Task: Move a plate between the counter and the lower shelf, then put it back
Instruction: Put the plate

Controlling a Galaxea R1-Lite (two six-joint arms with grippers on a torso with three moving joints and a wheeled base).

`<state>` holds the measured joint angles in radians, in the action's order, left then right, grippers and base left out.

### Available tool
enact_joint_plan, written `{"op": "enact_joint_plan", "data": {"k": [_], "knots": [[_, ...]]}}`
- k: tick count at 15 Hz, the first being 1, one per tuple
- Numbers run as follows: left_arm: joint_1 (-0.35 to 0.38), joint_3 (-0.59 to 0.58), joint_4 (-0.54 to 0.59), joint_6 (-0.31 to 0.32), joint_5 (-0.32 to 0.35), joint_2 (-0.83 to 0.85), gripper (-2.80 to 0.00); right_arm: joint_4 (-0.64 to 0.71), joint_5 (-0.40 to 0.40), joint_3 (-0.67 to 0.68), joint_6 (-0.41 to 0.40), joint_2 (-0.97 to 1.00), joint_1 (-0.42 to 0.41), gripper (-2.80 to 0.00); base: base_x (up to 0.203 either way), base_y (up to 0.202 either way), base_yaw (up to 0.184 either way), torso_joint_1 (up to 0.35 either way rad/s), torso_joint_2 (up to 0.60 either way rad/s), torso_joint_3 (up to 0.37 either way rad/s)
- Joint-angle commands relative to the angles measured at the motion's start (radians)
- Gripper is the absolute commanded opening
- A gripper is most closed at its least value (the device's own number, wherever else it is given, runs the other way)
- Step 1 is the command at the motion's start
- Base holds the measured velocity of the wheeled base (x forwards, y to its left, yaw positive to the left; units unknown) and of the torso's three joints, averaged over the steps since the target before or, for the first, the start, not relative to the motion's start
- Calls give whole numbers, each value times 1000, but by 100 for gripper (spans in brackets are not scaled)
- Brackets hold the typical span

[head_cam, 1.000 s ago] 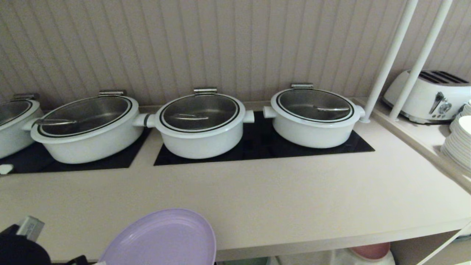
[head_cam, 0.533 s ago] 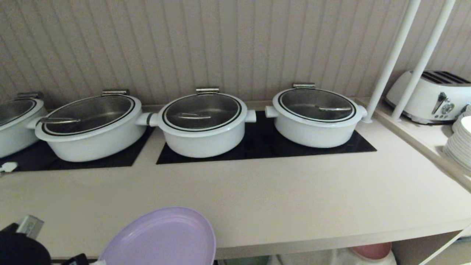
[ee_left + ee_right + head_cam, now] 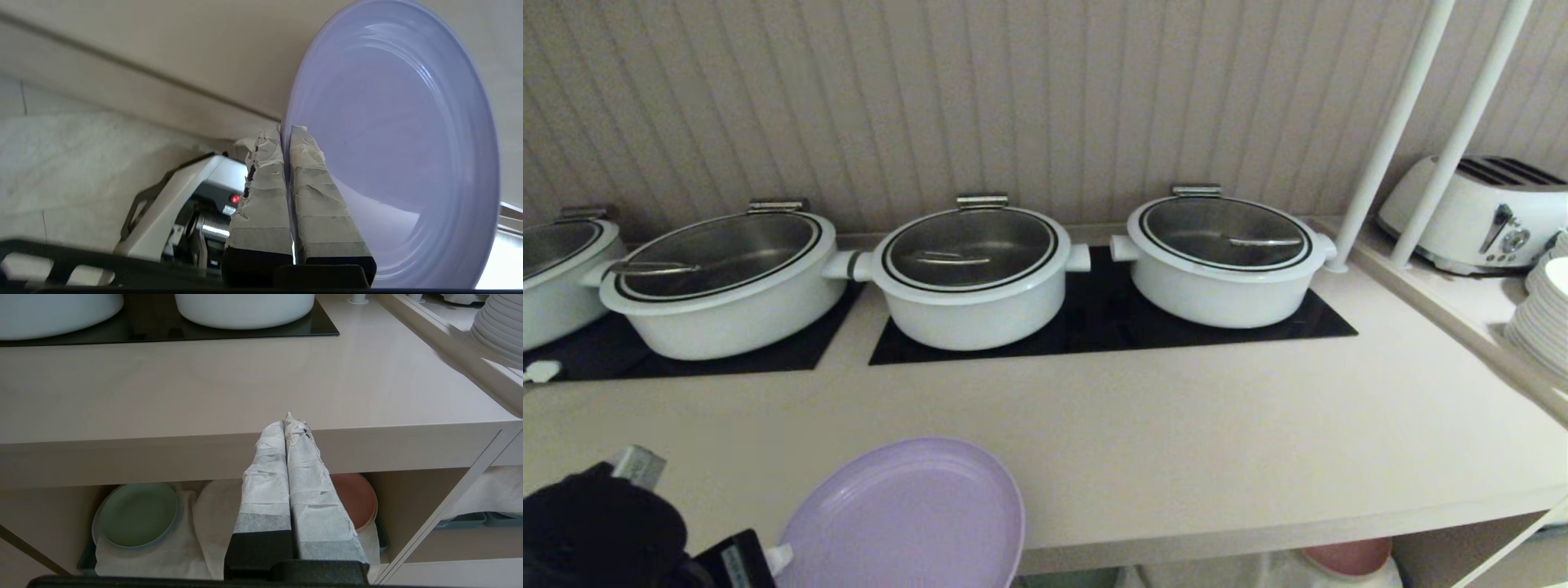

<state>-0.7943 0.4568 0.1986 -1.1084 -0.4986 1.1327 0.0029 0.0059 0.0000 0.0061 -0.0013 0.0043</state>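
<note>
The plate (image 3: 907,518) is a round glossy lavender thing with a shallow raised rim and faint rings inside, sitting at the bottom of the head frame, left of centre. It's tilted a bit, overlapping the front edge of the worktop (image 3: 1176,441), a glossy beige slab with black hob panels. Its lower-left rim is pinched. The lower shelf (image 3: 192,539) shows low in the right wrist frame, a beige recess draped with thin white cloth.
</note>
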Motion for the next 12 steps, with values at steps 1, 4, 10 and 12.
{"op": "enact_joint_plan", "data": {"k": [1, 4, 10, 12], "knots": [[4, 3, -61, 21, -3, 78, -280, 0, 0, 0, 0, 1, 1, -280, 0, 0, 0, 0, 0, 0], [9, 1, -148, 58, -3, 156, -280, 0, 0, 0, 0, 1, 0, -280, 0, 0, 0, 0, 0, 0], [109, 19, -297, 127, 2, 337, -280, 0, 0, 0, 0, 1, 0, -280, 0, 0, 0, 0, 0, 0], [171, 53, -326, 145, 13, 398, -280, 0, 0, 0, 0, 1, 0, -280, 0, 0, 0, 0, 0, 0]]}}
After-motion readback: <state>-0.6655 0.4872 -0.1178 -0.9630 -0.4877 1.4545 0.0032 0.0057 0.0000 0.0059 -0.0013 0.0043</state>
